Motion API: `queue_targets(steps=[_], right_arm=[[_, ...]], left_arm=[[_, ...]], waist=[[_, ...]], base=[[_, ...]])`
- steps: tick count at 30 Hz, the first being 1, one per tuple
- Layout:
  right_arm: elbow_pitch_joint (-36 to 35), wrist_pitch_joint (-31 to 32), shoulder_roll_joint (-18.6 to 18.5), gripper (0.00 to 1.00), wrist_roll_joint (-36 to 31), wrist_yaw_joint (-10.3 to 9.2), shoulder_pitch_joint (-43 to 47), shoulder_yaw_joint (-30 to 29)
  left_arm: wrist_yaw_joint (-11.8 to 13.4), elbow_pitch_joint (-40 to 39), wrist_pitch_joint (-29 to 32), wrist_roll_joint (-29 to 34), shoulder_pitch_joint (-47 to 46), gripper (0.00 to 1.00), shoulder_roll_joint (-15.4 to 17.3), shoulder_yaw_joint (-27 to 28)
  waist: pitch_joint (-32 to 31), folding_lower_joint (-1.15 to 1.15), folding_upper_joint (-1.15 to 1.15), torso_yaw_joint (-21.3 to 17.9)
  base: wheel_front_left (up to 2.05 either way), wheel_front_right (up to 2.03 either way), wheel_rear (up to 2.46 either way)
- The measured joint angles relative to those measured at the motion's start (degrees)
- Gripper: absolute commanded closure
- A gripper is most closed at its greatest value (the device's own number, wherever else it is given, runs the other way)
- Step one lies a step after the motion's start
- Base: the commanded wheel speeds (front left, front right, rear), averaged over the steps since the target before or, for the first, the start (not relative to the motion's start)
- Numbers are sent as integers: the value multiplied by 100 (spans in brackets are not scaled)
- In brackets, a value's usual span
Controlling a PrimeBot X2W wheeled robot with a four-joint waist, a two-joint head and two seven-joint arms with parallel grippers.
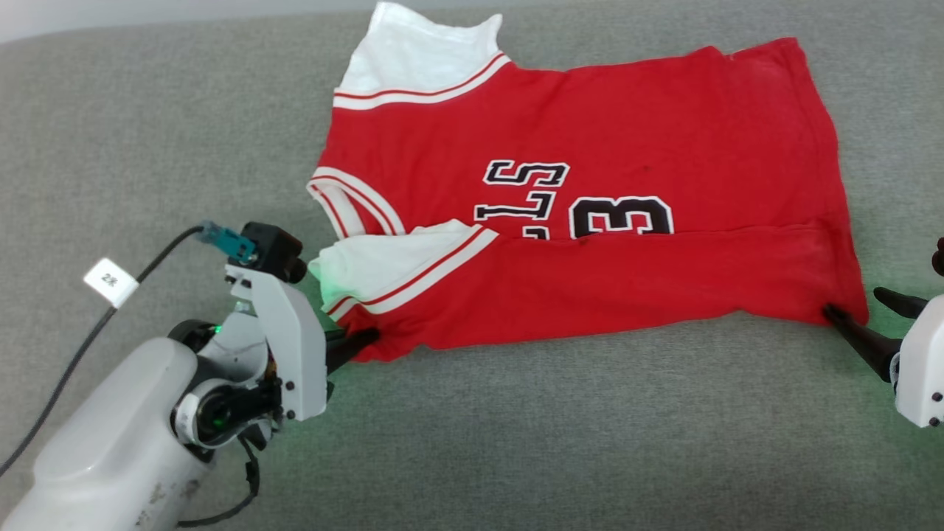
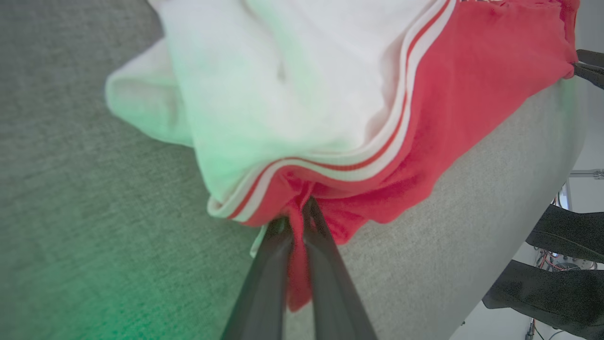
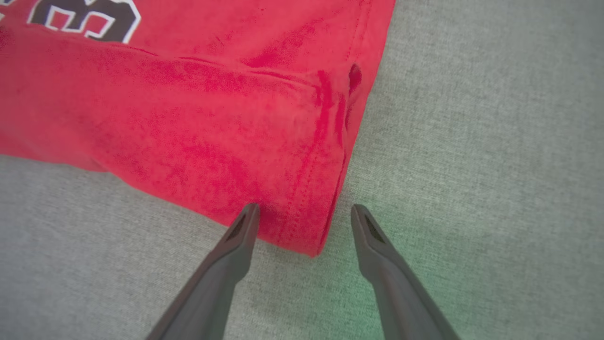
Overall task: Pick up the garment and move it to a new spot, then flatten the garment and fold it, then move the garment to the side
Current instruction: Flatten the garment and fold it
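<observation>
The garment (image 1: 590,221), a red jersey with white sleeves and black lettering, lies on the grey cushion with its near long edge folded over the numbers. My left gripper (image 1: 369,339) is shut on the garment's red near-left corner, just below the folded white sleeve (image 2: 292,85); in the left wrist view the cloth is pinched between the two fingers (image 2: 295,222). My right gripper (image 3: 304,215) stands open, its fingers straddling the garment's near-right hem corner (image 3: 302,226), and in the head view it sits at the right edge (image 1: 855,310).
The grey fabric surface (image 1: 516,442) spreads in front of and to the left of the garment. A black cable with a white tag (image 1: 110,282) runs to my left wrist. Dark shapes (image 2: 561,264) lie beyond the cushion's edge.
</observation>
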Motion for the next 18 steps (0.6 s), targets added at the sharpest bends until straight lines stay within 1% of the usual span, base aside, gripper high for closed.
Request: queue_targets(steps=[4, 9, 10, 11, 12, 18], right_arm=[[182, 441, 2, 0, 76, 0, -175, 67], [425, 592, 55, 0, 162, 0, -416, 56], [454, 609, 49, 49, 191, 0, -446, 62], [465, 635, 37, 89, 198, 0, -466, 73], [477, 646, 20, 100, 208, 0, -489, 86], [480, 631, -52, 100, 300, 0, -482, 131]], left_arm=[[-34, -9, -79, 15, -16, 100, -66, -30], [-83, 7, -149, 44, -105, 100, -159, -65], [-102, 23, -174, 42, -117, 100, -186, -68], [-108, 36, -191, 41, -126, 100, -211, -73], [-123, 54, -213, 41, -136, 100, -225, -80], [-172, 126, -412, 8, -108, 100, -265, -109]], waist=[[51, 0, 0, 78], [150, 0, 0, 187], [168, 0, 0, 210], [184, 0, 0, 232], [199, 0, 0, 251], [179, 0, 0, 334]], base=[[0, 0, 0], [0, 0, 0], [0, 0, 0], [0, 0, 0], [0, 0, 0], [0, 0, 0]])
